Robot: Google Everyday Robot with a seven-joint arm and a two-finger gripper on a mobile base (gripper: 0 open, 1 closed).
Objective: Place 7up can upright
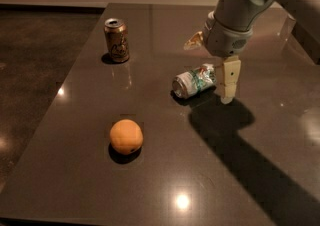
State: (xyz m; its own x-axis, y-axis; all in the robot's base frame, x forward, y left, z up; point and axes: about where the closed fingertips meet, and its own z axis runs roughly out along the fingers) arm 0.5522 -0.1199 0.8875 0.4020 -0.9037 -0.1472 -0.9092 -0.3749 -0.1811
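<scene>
The 7up can, silvery-white and green, lies on its side on the dark table, right of centre, its silver end facing the front left. My gripper hangs over the can's right end. It is open and holds nothing. One cream finger points down just right of the can, close to it or touching it. The other finger shows behind and above the can.
A gold-brown can stands upright at the back left of the table. An orange rests at the front left. The table's left edge drops to a dark floor. My arm casts a shadow over the front right.
</scene>
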